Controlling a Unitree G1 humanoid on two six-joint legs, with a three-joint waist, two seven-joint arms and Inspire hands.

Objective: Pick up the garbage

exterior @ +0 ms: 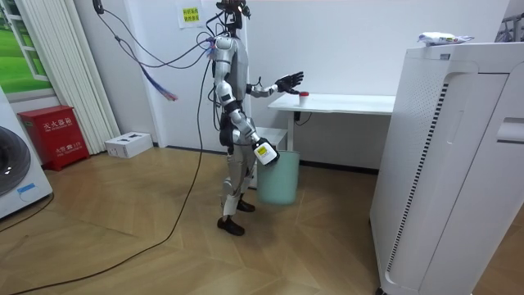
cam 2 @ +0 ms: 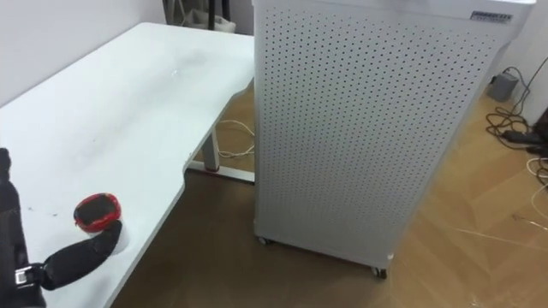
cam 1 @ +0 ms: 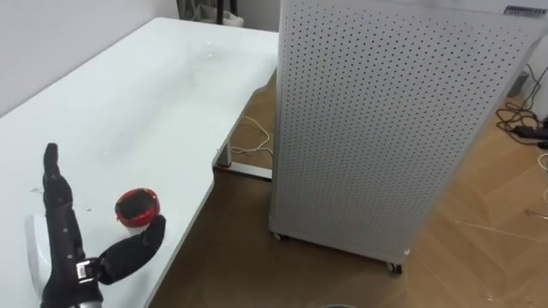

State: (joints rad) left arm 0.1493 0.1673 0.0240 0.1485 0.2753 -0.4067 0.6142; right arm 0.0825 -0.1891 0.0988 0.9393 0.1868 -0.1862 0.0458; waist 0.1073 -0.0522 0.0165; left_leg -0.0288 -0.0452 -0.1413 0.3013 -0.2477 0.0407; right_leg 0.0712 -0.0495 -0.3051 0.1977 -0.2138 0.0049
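Observation:
A small round red piece of garbage with a dark top lies on the white table near its front edge, and the room view shows this red piece at the table's near end. My left hand is raised over the table just left of it, open, with fingers straight up and the thumb stretched out right below the red piece. Hand and garbage look apart. I stand at the table's end. My right hand hangs low by my side and holds a pale green bin by its rim.
A tall white perforated cabinet on castors stands close on the right, with a strip of wooden floor between it and the table. Cables lie on the floor at the far right. A red box sits by the room view's left wall.

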